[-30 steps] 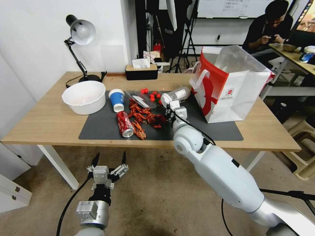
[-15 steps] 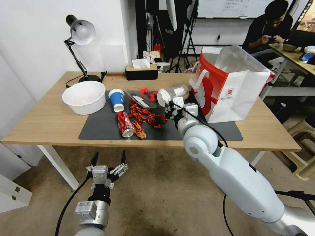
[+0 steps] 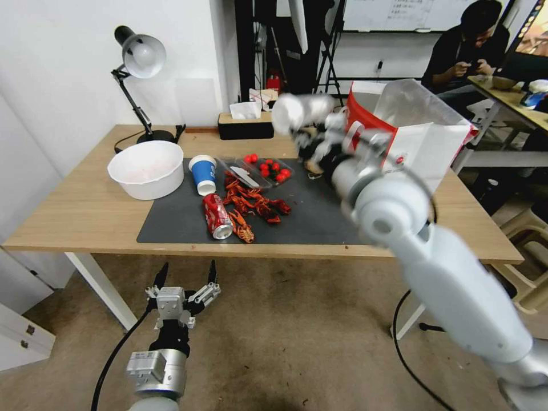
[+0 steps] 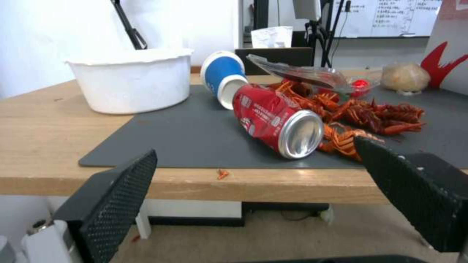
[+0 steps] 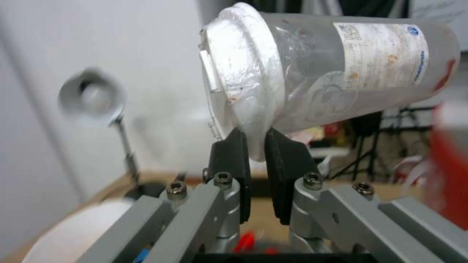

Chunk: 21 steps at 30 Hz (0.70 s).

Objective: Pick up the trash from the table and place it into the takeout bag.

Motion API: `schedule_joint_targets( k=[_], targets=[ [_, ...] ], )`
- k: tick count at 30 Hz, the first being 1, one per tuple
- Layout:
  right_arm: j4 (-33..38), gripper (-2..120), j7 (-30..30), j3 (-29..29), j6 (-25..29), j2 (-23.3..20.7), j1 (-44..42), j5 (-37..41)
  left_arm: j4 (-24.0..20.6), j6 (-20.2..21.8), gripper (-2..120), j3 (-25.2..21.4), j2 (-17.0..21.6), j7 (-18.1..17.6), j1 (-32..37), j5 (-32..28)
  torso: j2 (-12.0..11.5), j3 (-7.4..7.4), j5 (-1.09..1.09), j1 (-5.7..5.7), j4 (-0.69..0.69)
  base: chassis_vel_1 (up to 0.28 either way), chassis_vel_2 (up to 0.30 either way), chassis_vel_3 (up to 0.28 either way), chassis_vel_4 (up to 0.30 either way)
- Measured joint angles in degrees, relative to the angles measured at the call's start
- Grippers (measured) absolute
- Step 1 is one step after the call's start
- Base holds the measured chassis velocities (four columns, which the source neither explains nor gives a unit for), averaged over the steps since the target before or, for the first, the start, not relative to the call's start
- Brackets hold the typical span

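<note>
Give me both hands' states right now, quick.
Left hand: open, holding nothing, low in front of the table.
Right hand: shut on the white-lidded grey cup, pinching its lid rim, raised beside the takeout bag.

You could read no text: the grey cup's [image 5: 341,73] label, red soda can's [image 4: 275,118] print and whiteboard [image 4: 390,16] writing were illegible.

Red soda can [image 4: 275,118], blue paper cup [image 3: 203,173], dark grey mat [image 3: 182,220], white-lidded grey cup [image 5: 317,73].
</note>
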Motion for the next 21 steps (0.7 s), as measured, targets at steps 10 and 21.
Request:
schedule_joint_targets(
  k=[10,21],
  targets=[
    [-4.2,7,10.7,6.9,0.5,-3.7,9.2,15.8,-0.2,0.1,100,0.4,0.1,0.0,0.0,0.2,0.0,0.0,0.01,0.0,-0.01,0.0,0.0,0.0,0.0],
    [-8.7,6,14.0,14.0,2.6,-2.8,7.1,23.0,-0.3,0.1,100,0.6,0.4,0.1,0.5,0.6,0.0,0.0,0.0,0.0,-0.02,0.0,0.0,0.0,0.0]
  ],
)
